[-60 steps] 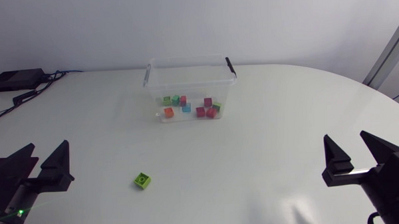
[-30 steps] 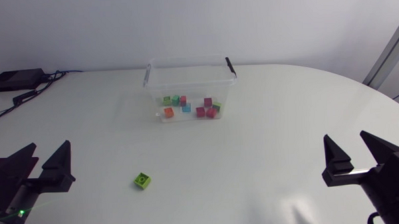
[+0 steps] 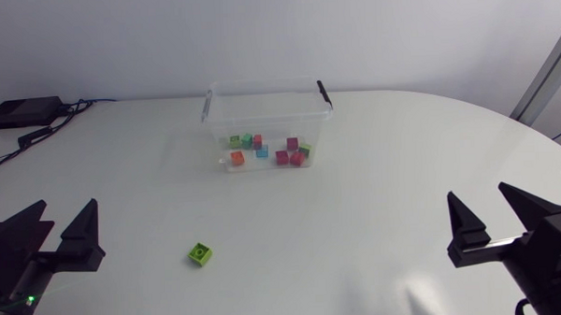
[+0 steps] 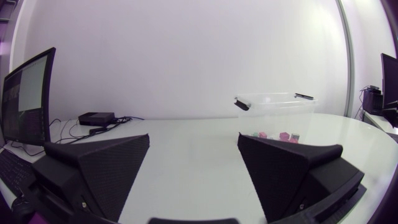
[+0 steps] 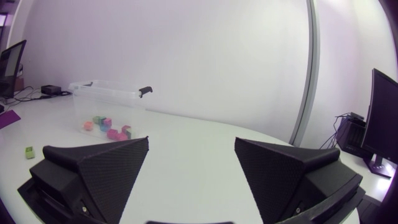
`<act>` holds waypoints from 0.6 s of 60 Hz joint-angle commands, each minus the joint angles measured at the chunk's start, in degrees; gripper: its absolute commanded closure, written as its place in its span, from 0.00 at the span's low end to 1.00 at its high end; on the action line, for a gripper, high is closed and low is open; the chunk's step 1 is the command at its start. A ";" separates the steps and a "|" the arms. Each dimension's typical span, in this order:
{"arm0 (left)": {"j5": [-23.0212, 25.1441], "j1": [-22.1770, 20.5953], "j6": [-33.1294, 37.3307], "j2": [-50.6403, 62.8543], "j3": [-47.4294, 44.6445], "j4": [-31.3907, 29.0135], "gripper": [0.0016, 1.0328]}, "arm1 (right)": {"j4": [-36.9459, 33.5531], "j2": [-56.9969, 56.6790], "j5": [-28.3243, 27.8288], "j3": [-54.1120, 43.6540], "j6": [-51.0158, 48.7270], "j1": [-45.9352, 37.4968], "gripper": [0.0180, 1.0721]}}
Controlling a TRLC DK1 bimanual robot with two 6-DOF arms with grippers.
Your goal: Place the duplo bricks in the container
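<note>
A lone green duplo brick lies on the white table, front left of centre; it also shows as a small green block far off beside my right gripper's finger. The clear plastic container stands at the back middle, holding several coloured bricks; both wrist views show it ahead. My left gripper rests open at the front left, well to the left of the green brick. My right gripper rests open at the front right. Both hold nothing.
A black box with cables sits at the table's back left corner, also seen in the left wrist view as a box. White table surface stretches between the container and both grippers.
My right gripper has shifted slightly left and toward the front edge. The bricks, container and left arm stay as they were.
</note>
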 commanded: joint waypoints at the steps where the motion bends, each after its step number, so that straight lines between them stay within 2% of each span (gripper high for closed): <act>1: -0.14 0.58 0.82 -0.61 -1.10 -0.17 0.04 | 0.62 -0.56 0.12 -1.26 -2.38 -1.21 0.05; 12: 0.03 0.14 2.31 2.21 0.92 -1.31 0.04 | -1.75 0.50 -1.82 1.64 -1.94 -0.68 0.05; 21: 0.83 -3.20 2.40 15.13 9.80 -3.42 0.04 | -3.95 7.97 -4.02 8.06 -1.06 -0.86 0.05; 36: 1.09 -7.77 2.75 28.14 22.80 -13.61 0.04 | -13.09 24.40 -7.36 22.21 1.31 -1.12 0.05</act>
